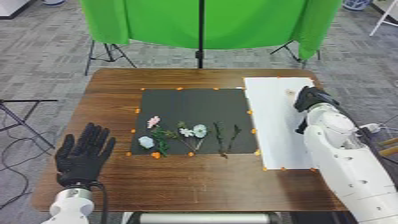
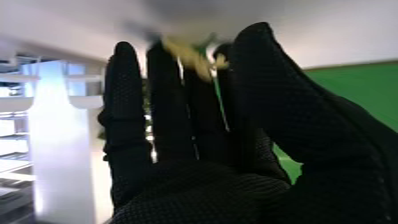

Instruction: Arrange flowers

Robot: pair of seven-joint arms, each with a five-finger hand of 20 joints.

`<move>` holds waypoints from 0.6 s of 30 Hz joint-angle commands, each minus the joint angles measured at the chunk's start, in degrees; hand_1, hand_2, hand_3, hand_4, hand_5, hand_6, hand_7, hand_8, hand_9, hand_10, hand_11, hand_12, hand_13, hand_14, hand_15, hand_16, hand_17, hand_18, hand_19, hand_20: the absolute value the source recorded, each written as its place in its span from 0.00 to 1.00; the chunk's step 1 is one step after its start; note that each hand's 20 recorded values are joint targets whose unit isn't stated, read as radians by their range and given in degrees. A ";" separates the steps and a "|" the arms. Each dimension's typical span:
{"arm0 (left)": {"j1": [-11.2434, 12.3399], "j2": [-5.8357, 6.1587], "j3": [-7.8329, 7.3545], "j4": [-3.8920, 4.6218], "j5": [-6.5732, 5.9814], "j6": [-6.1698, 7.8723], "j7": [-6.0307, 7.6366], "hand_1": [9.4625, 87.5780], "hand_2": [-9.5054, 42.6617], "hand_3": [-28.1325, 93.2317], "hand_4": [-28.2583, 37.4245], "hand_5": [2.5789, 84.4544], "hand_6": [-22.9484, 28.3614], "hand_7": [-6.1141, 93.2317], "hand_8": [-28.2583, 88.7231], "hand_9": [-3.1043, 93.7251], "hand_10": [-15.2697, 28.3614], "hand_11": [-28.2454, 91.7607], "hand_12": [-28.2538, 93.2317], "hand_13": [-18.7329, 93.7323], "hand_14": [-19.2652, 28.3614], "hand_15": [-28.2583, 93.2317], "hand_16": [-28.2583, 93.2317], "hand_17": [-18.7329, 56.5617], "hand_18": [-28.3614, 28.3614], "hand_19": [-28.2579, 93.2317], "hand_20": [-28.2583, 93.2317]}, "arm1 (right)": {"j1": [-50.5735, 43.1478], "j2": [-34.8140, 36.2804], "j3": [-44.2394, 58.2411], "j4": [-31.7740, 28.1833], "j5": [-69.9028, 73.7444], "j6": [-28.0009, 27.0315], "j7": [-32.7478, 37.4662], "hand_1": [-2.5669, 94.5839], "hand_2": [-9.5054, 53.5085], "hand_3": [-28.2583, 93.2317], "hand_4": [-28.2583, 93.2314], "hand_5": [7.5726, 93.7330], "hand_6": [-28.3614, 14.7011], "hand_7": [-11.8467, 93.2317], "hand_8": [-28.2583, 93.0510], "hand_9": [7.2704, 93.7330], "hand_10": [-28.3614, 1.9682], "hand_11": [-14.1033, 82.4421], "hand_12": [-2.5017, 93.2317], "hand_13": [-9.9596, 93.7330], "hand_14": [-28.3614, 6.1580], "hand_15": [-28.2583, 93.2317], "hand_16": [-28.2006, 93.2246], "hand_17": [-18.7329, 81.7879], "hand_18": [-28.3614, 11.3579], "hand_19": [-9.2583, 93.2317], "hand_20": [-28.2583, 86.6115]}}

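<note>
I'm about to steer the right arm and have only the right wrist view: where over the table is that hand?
Observer: The right hand is at the right edge of the white sheet, toward its far end.
Operator: And is there a pink flower anywhere?
Observer: Yes, a pink flower lies on the dark mat, left of the sheet.
Operator: Where's the other hand?
Observer: The left hand is left of the dark mat.

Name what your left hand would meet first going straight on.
The way looks free: the left hand points along the table beside the dark mat, though its height is unclear.
</note>
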 commanded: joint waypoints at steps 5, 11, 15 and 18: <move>0.76 -0.52 0.01 0.16 -0.18 -0.75 -0.27 0.23 0.45 0.88 0.00 0.58 0.66 0.24 0.15 0.45 0.72 0.45 0.32 0.44 0.74 0.56 0.17 0.14 0.75 0.53 0.34 | -7.07 0.81 -1.21 -1.85 -2.02 10.19 -3.81 0.68 0.00 0.79 0.00 0.76 0.70 0.45 0.18 0.87 0.63 0.25 0.41 0.79 0.68 0.51 0.53 0.50 0.21 0.92 0.57; 0.71 -0.36 -0.26 0.06 -0.08 -0.55 -0.07 0.23 0.45 0.88 0.00 0.57 0.66 0.24 0.15 0.44 0.72 0.45 0.32 0.44 0.74 0.56 0.17 0.14 0.75 0.53 0.34 | -5.82 2.26 -3.85 -9.13 -1.66 12.50 -6.64 0.69 0.00 0.81 0.00 0.79 0.70 0.44 0.19 0.89 0.63 0.25 0.42 0.80 0.69 0.53 0.54 0.50 0.20 0.93 0.59; 0.48 -0.38 -0.20 0.12 -0.08 -0.39 -0.11 0.23 0.45 0.88 0.00 0.57 0.66 0.24 0.15 0.44 0.72 0.45 0.33 0.44 0.74 0.56 0.17 0.14 0.75 0.53 0.34 | -5.38 3.01 -6.69 -14.89 -0.67 12.95 -9.56 0.69 0.00 0.81 0.00 0.79 0.70 0.44 0.19 0.89 0.63 0.24 0.42 0.79 0.68 0.53 0.54 0.50 0.20 0.93 0.59; 0.56 -0.35 -0.18 -0.03 -0.13 -0.24 -0.10 0.23 0.45 0.88 0.00 0.57 0.66 0.24 0.15 0.44 0.72 0.45 0.33 0.44 0.74 0.56 0.17 0.14 0.75 0.52 0.34 | -4.56 2.97 -9.63 -17.74 -0.10 11.06 -12.27 0.68 0.00 0.81 0.00 0.78 0.69 0.43 0.19 0.89 0.63 0.24 0.42 0.79 0.67 0.53 0.54 0.50 0.20 0.93 0.59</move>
